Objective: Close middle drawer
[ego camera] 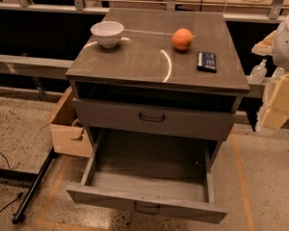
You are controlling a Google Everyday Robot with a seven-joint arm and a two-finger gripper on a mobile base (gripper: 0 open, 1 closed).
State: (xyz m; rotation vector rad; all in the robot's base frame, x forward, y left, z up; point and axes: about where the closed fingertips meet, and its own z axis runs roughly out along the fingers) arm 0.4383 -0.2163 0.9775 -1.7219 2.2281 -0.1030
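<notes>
The grey cabinet stands in the middle of the view. Its middle drawer is pulled far out toward me. It is wide, shallow and empty inside, with a small dark handle at the centre of its front. The upper drawer, with its own dark handle, sits above it, with a dark gap under the cabinet top. The lowest drawer is hidden beneath the open one. My gripper hangs blurred at the right edge. It is higher than the cabinet top, to the right of the cabinet and apart from it.
On the cabinet top are a white bowl, an orange and a dark blue packet. A cardboard box stands left of the cabinet, with a black pole on the floor. A plastic bottle stands behind at the right.
</notes>
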